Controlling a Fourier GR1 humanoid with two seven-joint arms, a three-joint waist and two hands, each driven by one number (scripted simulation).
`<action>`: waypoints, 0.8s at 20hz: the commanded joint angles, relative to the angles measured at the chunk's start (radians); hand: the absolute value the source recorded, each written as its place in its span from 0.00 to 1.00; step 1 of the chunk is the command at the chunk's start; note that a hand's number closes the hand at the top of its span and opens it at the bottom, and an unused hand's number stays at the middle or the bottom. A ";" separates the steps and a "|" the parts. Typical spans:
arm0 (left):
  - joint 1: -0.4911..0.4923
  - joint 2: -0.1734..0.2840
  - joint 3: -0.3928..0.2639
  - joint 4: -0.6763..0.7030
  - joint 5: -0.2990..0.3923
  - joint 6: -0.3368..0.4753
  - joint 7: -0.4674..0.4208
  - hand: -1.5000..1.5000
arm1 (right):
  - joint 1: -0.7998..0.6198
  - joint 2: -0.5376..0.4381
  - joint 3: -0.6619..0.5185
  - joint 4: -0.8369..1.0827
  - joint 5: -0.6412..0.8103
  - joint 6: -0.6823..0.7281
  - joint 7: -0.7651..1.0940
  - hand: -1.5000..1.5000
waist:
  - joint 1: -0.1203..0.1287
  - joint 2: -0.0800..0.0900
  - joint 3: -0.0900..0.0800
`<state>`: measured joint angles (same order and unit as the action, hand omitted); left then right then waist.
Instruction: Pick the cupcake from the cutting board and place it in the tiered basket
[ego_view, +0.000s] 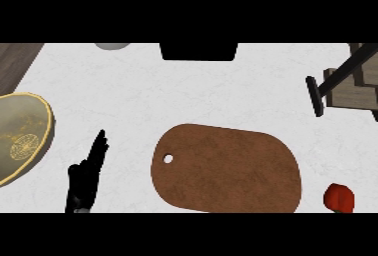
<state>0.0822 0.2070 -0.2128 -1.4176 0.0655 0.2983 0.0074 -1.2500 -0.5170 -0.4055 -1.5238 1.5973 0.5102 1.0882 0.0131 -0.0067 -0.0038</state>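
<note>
Noted a pale, faintly marbled counter (221, 90) filling most of the view. Found a large round plate (49, 120) at the left edge, cut off by the frame, with a gold rim and a gold pattern over a dull greenish inside. Spotted a small red object (339, 197) low at the right, resting on the counter (kind not clear, partly cropped at the bottom). Made out a black block (199, 51) at the top centre, only its lower part in view. Caught a grey rounded shape (112, 45) just left of it, well apart from the plate. Saw a strip of dark wood-grained surface (16, 60) in the upper left corner, bordering the counter.
</note>
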 joint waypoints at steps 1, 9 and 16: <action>-0.016 0.011 0.015 0.017 0.003 -0.009 0.008 0.50 | -0.108 -0.041 -0.067 0.141 0.054 0.089 0.149 1.00 | 0.004 0.008 0.001; -0.009 -0.020 0.007 0.057 -0.014 -0.009 -0.042 0.50 | -0.175 -0.056 -0.165 0.417 0.061 -0.092 0.074 1.00 | 0.011 0.014 0.002; -0.004 -0.020 0.008 0.035 -0.019 -0.011 0.007 0.50 | -0.108 -0.113 -0.233 0.582 0.025 -0.207 -0.012 1.00 | 0.003 0.012 0.004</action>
<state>0.0737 0.1860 -0.2115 -1.4156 0.0431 0.3008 0.0086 -1.3861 -0.6345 -0.6170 -1.0086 1.6374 0.3934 1.0170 0.0217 0.0040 0.0016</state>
